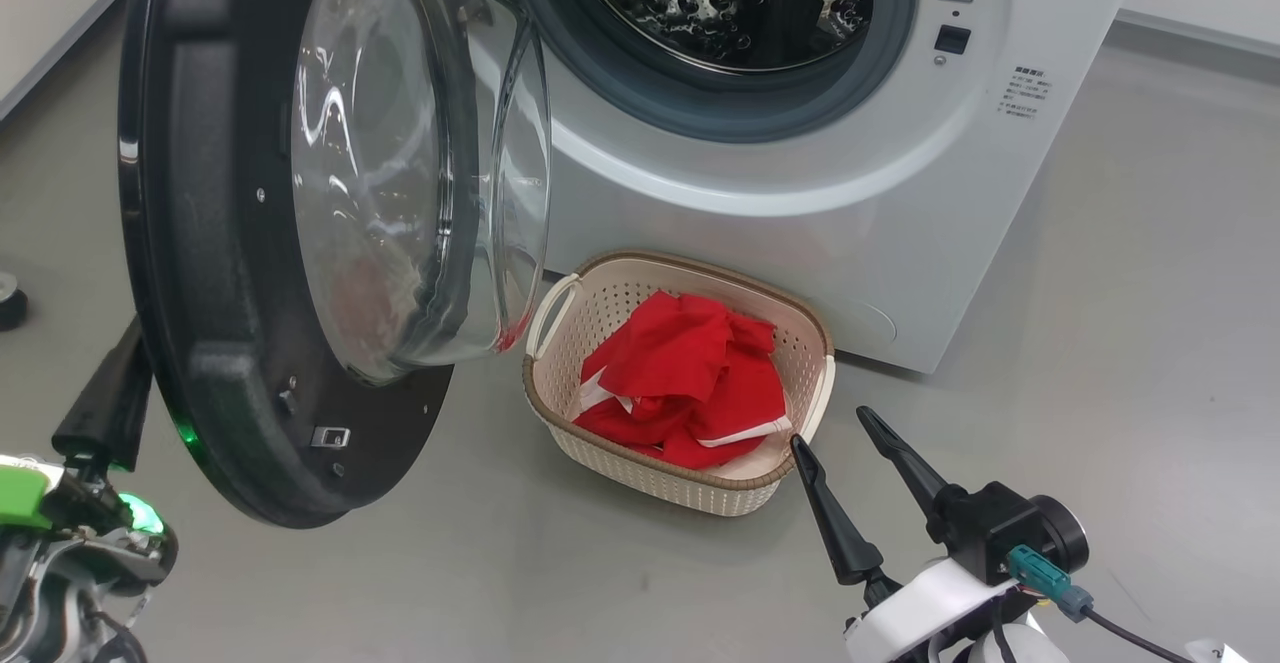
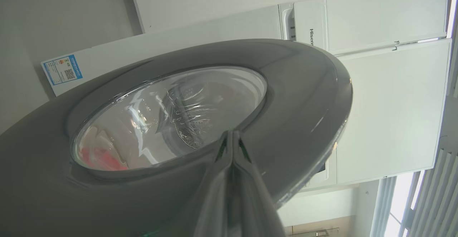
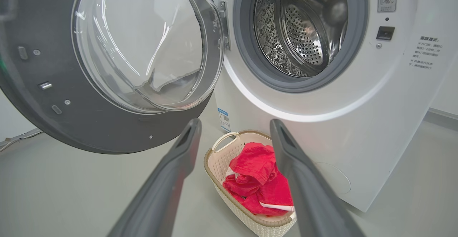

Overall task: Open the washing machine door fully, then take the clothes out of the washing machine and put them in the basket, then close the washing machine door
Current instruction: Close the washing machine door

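Observation:
The washing machine (image 1: 800, 193) stands with its door (image 1: 200, 273) swung wide to the left, glass bowl facing the steel drum (image 3: 300, 33). No clothes show in the visible part of the drum. Red clothes (image 1: 690, 378) with white trim lie heaped in the cream basket (image 1: 640, 473) on the floor in front of the machine. My right gripper (image 1: 832, 428) hovers open and empty just right of the basket, with the basket (image 3: 229, 194) showing between its fingers (image 3: 179, 165). My left gripper (image 2: 232, 134) is shut at the door's outer face (image 2: 304, 97), behind its lower left edge (image 1: 125, 363).
Grey floor (image 1: 1100, 343) spreads to the right of the machine and in front of the basket. A dark round object (image 1: 10, 303) sits at the far left edge. White cabinets (image 2: 386, 104) rise behind the door in the left wrist view.

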{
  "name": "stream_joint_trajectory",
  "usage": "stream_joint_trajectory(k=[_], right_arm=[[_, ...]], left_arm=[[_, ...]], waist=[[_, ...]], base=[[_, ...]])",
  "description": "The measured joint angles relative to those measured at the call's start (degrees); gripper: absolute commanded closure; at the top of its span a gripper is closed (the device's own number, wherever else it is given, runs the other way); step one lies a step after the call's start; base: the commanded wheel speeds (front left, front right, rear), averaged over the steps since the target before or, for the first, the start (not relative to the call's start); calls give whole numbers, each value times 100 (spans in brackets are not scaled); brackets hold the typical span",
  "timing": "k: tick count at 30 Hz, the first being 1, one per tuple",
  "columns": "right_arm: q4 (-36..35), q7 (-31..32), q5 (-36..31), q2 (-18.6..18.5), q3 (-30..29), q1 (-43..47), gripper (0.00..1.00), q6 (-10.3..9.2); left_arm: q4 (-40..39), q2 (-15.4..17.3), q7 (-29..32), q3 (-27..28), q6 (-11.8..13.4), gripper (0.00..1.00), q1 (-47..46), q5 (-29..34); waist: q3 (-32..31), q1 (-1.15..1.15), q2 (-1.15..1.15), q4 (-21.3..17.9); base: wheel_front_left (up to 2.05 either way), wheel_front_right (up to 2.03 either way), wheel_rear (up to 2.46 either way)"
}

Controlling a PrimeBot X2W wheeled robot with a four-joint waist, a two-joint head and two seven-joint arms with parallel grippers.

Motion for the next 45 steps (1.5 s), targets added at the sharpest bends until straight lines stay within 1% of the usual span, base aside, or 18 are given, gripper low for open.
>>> stream_joint_trajectory(k=[6,9,17,26,32,37,39,45], right_arm=[[8,0,0,0,7,0,0,0],[14,0,0,0,8,0,0,0],[32,0,0,1,7,-3,0,0],[42,0,0,3,36,-54,0,1],[40,0,1,2,-23,-112,0,1],[32,0,2,3,-59,-162,0,-2],[29,0,2,3,-65,-163,0,-4],[25,0,3,4,-82,-192,0,-5]], left_arm=[[-146,283,483,-24,180,100,186,-99],[-232,344,709,-34,233,100,255,-270],[-482,460,1090,-115,342,100,403,-365],[-687,461,1262,-203,402,100,564,-366],[-813,399,1377,-442,445,100,621,-365],[-929,232,1472,-594,458,100,746,-380],[-954,215,1478,-656,492,100,771,-380],[-1010,154,1469,-726,493,100,774,-367]], waist=[[-15,0,0,5],[-14,0,0,5],[5,0,0,-19],[30,0,0,-165],[37,0,0,-338],[36,0,0,-552],[39,0,0,-632],[61,0,0,-889]], base=[[0,0,0],[0,0,0],[0,0,0],[0,0,0],[0,0,0],[0,0,0],[0,0,0],[0,0,0]])
